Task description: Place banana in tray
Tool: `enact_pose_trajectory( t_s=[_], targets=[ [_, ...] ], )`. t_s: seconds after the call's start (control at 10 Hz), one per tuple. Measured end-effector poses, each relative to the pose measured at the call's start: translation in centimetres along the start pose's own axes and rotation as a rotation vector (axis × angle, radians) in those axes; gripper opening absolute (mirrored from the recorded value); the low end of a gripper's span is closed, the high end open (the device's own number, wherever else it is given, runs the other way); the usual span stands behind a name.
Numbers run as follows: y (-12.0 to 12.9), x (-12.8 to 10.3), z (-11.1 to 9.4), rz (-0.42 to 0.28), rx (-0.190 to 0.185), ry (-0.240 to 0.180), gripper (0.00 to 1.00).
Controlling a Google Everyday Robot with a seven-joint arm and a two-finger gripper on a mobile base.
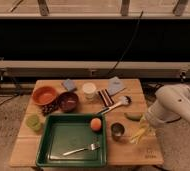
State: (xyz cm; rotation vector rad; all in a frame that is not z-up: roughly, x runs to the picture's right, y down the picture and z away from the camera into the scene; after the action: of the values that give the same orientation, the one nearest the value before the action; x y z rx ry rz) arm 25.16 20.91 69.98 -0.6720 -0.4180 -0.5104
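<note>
End effector (148,122) just beside banana (137,135), right of tray (63,136).

No lettering can be read anywhere — the claw (148,122) hangs near the right edge of the table (25,146).

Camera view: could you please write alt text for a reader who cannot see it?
The end effector of a white arm hangs by the banana near the table's right edge; the green tray holds a fork and a round orange object.
</note>
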Motion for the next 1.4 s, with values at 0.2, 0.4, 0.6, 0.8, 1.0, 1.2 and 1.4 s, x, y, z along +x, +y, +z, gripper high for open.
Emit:
enact_pose_trajectory(
  t_s=[0.2,0.4,0.6,0.8,1.0,1.2,1.4],
  targets=[
    [1.1,-2.6,-2.1,-0.06,0.03,-0.002,0.0],
    [1.1,-2.9,-2.3,-0.07,0.038,0.0,0.0],
    [1.0,-2.9,-2.3,-0.07,0.039,0.0,0.0],
    [0.9,-3.0,-2.3,-0.075,0.04,-0.003,0.0],
    [0.8,-4.6,-2.1,-0.131,0.045,-0.011,0.0],
    [-0.7,-7.7,-1.5,-0.195,0.048,-0.021,0.0],
    [-3.0,-11.4,-0.9,-0.251,0.047,-0.028,0.0]
  ],
)
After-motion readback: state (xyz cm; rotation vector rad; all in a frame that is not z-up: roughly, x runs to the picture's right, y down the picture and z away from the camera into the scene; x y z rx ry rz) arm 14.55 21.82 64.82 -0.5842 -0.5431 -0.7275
